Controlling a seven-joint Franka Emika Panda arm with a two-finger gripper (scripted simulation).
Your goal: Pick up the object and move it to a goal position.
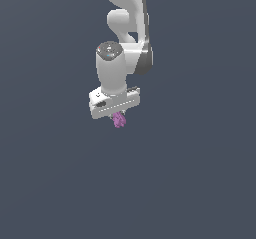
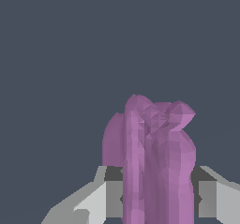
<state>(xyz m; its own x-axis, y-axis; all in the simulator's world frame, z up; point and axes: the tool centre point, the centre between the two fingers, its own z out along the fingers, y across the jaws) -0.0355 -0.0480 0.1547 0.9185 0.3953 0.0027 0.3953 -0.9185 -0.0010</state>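
Arm [image 1: 125, 33] vertical; tool [image 1: 119, 117] down, clamping object [image 1: 118, 120]

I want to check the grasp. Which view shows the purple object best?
The wrist view: the purple object fills the frame between the gripper fingers. The exterior view shows only a tiny lump under the white gripper block.

Both renders reach me evenly and dimly lit against a flat slate-grey backdrop with no cast shadows. The arm [image 1: 122, 58] shows soft shading, brighter on the exterior view's left, with a small specular glint on its joint cap. The object [image 2: 152, 157] appears coarsely faceted in the wrist view; edges are sharp, without blur or distortion.
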